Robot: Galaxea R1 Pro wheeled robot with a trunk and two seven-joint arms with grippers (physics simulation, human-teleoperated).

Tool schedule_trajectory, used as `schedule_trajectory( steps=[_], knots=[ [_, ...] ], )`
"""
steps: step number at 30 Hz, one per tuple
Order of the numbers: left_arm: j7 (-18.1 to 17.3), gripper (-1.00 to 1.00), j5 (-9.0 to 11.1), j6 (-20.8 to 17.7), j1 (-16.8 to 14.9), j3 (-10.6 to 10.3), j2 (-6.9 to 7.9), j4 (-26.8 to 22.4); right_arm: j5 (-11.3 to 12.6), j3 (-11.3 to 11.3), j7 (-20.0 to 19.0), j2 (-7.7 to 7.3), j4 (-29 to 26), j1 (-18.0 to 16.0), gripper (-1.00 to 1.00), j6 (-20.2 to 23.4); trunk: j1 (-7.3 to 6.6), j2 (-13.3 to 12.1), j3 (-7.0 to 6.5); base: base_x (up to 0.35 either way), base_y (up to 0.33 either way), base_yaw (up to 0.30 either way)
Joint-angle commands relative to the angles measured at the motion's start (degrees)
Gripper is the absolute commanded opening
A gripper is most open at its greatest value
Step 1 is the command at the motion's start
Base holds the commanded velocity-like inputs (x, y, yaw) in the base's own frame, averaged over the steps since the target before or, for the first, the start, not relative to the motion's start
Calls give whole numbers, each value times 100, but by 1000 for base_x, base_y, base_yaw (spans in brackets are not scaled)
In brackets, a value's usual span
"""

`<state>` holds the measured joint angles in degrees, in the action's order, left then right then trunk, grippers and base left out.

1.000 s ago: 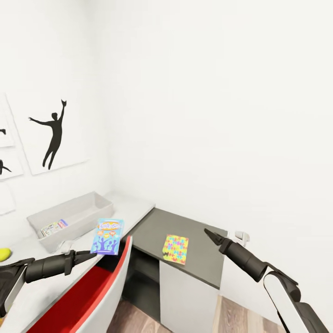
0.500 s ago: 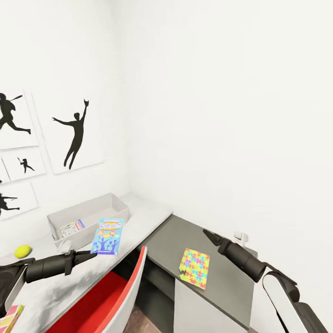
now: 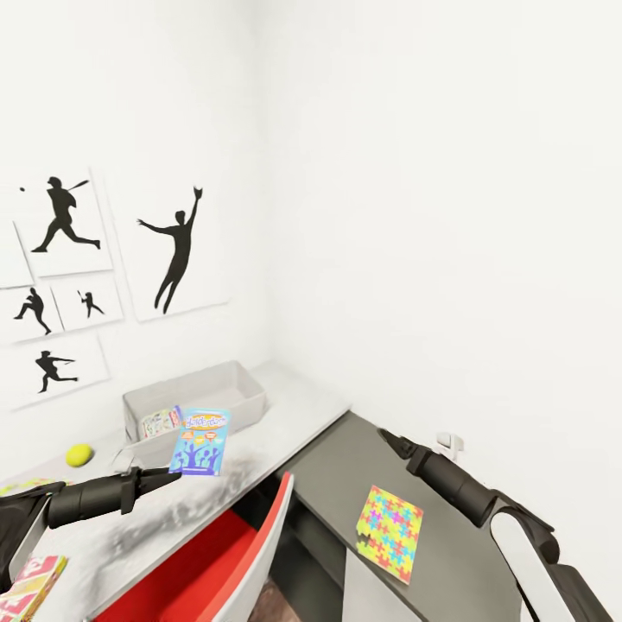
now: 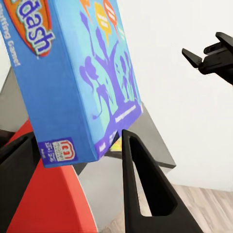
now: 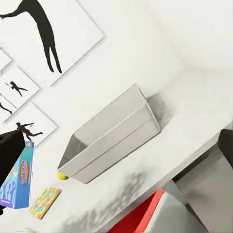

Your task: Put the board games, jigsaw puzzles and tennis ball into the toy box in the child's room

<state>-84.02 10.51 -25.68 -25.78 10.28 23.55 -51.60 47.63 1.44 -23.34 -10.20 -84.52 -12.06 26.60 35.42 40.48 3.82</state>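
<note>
Left end effector (image 3: pixel 168 473) at lower left of the head view pinches the larger blue board game (image 3: pixel 200 441) by its bottom edge, holding it upright over the pale table (image 3: pixel 285 410). Behind it sits the toy box (image 3: pixel 216 389) with a printed box (image 3: pixel 160 422) inside. The tennis ball (image 3: pixel 79 454) lies at far left; one jigsaw puzzle (image 3: pixel 390 533) lies on the dark top at lower right. Right end effector (image 3: pixel 384 439) hovers with fingers spread, as the left wrist view shows

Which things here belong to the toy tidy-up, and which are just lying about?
Job: pale grey open toy box; large blue board game in left gripper; multicolour jigsaw panel; yellow-green tennis ball; small printed game in box.

Lying about: red chair; black silhouette pictures.
</note>
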Motion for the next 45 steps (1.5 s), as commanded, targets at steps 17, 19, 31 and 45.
schedule_trajectory(
  steps=[17,19,31,45],
  knots=[
    [-18,-100,3,-67,-6,0,1,0,45,4,5,-8,-3,-3,100,31,3,9,10,14,-5,290],
    [-18,-100,3,-64,-6,0,0,0,49,4,5,-8,-3,-4,100,31,3,9,10,113,0,290],
    [-18,-100,6,-60,-6,0,0,0,50,5,5,-8,-3,-7,100,38,3,9,10,175,0,290],
    [-18,-100,11,-60,-6,4,8,0,47,4,-2,-8,-3,-7,100,30,3,9,10,215,0,269]
  ],
)
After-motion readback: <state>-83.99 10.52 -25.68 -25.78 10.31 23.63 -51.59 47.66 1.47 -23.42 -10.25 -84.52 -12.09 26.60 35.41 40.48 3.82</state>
